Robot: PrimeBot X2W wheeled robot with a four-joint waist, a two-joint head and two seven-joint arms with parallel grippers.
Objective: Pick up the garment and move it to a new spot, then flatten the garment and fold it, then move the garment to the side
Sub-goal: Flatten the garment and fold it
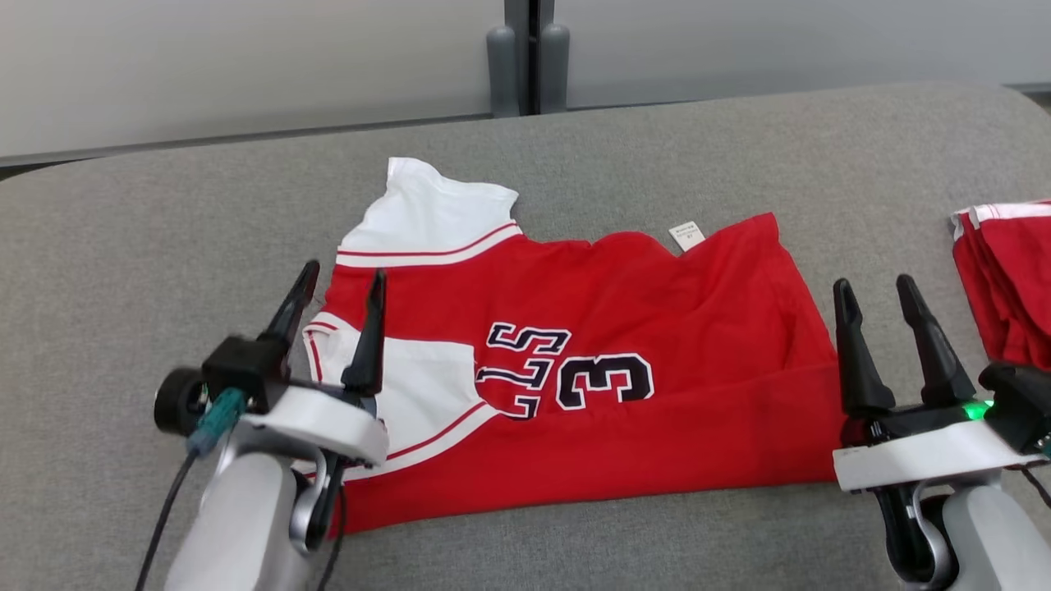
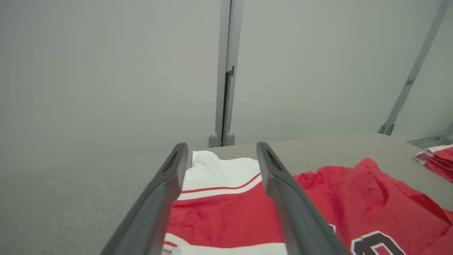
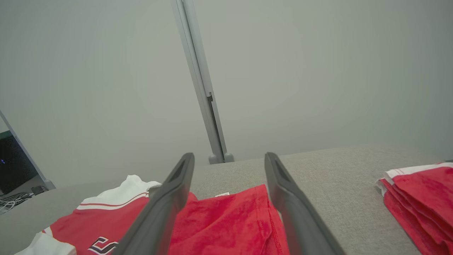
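A red garment (image 1: 640, 328) with white sleeves and dark numerals lies folded lengthwise on the grey table (image 1: 164, 222). It shows too in the left wrist view (image 2: 226, 216) and the right wrist view (image 3: 226, 223). My left gripper (image 1: 343, 283) stands open above the garment's sleeve end at the left, nothing between its fingers (image 2: 159, 198). At the garment's right hem my right gripper (image 1: 877, 291) is open as well, its fingers (image 3: 293, 209) spread over the red edge and holding nothing.
A stack of folded red and white garments (image 1: 1006, 271) lies at the table's right edge, close to my right gripper. A grey post (image 1: 530, 57) stands behind the table against pale wall panels. Bare grey surface lies left and in front.
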